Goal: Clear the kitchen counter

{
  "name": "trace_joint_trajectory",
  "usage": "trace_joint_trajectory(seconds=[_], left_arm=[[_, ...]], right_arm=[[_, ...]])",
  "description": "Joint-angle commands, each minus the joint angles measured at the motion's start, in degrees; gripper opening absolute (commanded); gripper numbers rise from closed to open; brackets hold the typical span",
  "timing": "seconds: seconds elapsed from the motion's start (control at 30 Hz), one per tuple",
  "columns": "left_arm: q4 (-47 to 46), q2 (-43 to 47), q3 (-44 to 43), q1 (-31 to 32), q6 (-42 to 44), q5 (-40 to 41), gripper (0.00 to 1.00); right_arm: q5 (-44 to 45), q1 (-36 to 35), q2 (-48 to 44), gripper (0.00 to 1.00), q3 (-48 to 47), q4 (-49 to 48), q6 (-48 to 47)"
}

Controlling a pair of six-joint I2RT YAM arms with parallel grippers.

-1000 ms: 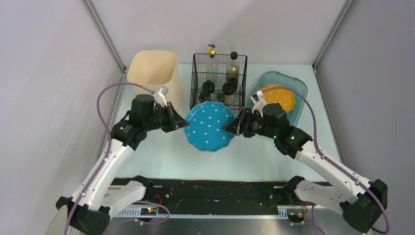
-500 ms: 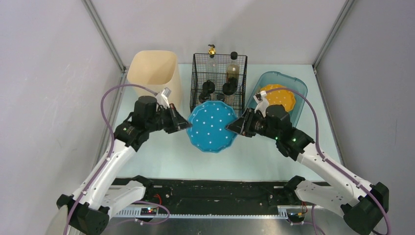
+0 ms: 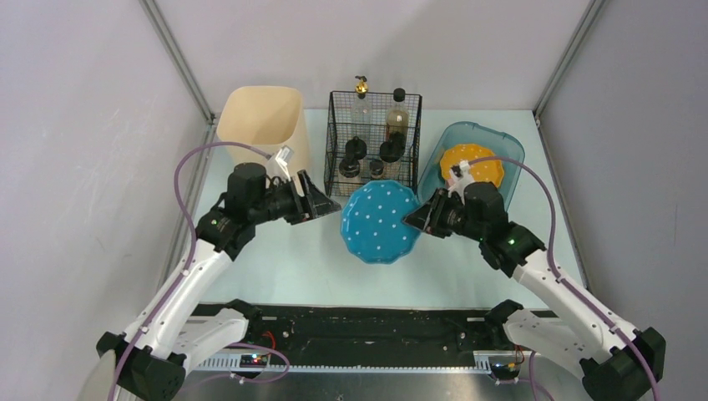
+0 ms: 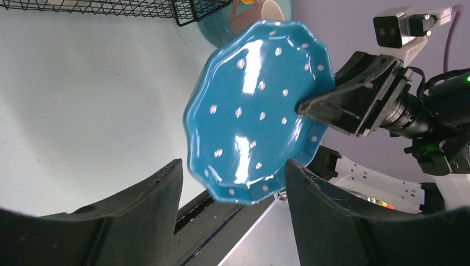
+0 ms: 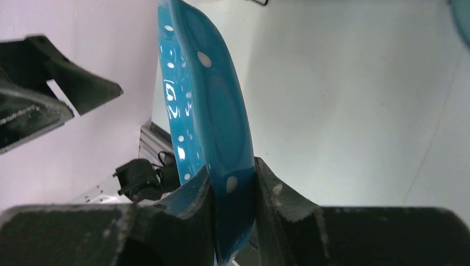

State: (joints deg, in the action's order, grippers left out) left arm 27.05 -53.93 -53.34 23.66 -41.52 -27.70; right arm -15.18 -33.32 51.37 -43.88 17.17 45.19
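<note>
The right claw (image 3: 415,219) pinched the scalloped rim of a blue, white-dotted plate (image 3: 380,223) between nearly closed fingers, holding it tilted on edge and apparently clear of the surface. The left claw (image 3: 326,198) stood wide open just beside the plate's opposite rim, gripping nothing and touching nothing. With the plate carried by the right arm alone, the arrangement suggested it was bound for the teal tub (image 3: 511,157) at the far right, where an orange plate (image 3: 474,164) already lay. The rim grip, rather than a flat one, likely suited a dish too broad to span.

The tabletop (image 3: 284,259) stretched beneath both arms, from the black rail at its near edge back to a row of containers along the far side: a beige bin (image 3: 260,117) at left, a black wire basket (image 3: 374,125) of bottles in the middle, and the tub at right. Its surface was pale mint-blue, smooth and matte, with a few faint specks visible in the left wrist view. Apart from those containers, nothing else could be seen resting on it, so the clearing looked close to finished.
</note>
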Motion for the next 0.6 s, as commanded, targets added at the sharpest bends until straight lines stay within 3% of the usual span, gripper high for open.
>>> trace_joint_trajectory(seconds=[0.0,0.33,0.57], left_arm=[[-2.69,1.97,-1.11,0.25,1.88,-1.65,0.71],[-2.61,2.27,1.13,-0.01,5.05,-3.51,0.73],[-2.62,3.47,2.25,-0.02,8.77,-6.07,0.79]], right_arm=[[-4.81,5.25,-4.60,0.00,-2.35,-8.77,2.90],[-9.62,23.46,-8.71,0.00,-2.34,-7.34,6.91],[-6.21,34.62,-7.96,0.00,-3.92,-7.05,9.43]])
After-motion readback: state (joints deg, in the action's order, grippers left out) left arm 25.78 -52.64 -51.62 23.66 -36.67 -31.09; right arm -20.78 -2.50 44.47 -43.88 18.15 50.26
